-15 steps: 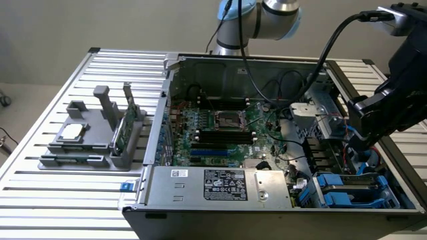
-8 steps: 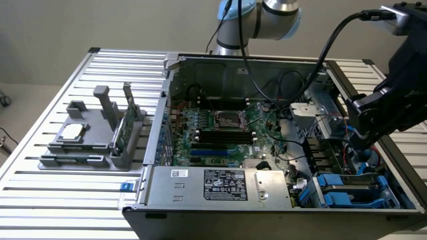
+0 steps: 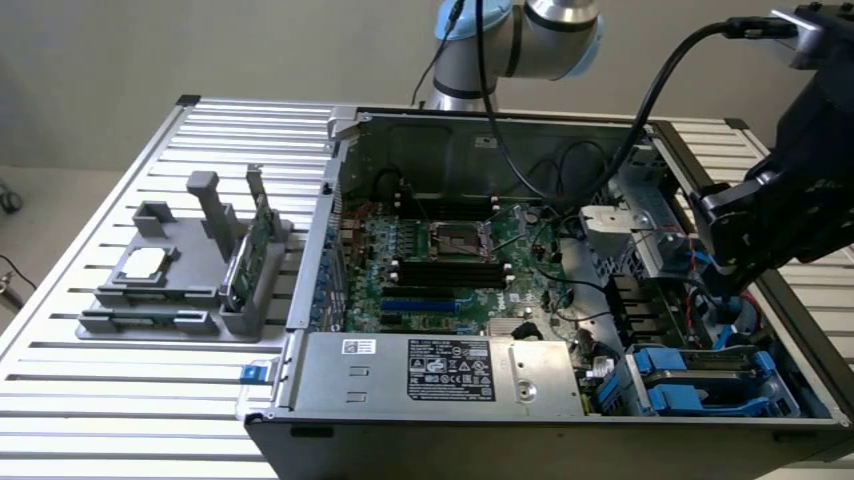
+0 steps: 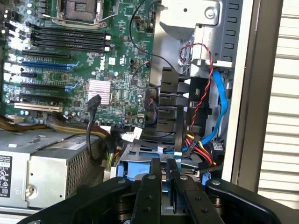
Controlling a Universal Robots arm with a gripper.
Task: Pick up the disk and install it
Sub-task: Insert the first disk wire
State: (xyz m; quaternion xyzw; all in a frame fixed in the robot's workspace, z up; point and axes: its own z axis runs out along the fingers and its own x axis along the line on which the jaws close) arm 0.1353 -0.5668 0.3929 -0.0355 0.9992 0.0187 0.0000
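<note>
The disk (image 4: 140,163) shows its grey metal body and blue carrier rails below my fingertips, low in the drive-bay corner of the open computer case (image 3: 334,200). My gripper (image 4: 164,164) has its two fingers drawn close together above the bay, holding nothing. In the exterior view the gripper (image 3: 731,300) reaches down inside the case at that view's right, just above the blue drive carriers (image 3: 694,375) in the bay. Part of the disk is hidden by the fingers.
A blue cable (image 4: 219,102) and red-black wires (image 4: 201,144) hang close beside the bay. The power supply (image 3: 441,370) and motherboard (image 3: 441,260) lie toward the exterior view's left. Outside the case, a grey holder (image 3: 174,300) carries a small silver chip (image 3: 144,263) and an upright green card (image 3: 247,255).
</note>
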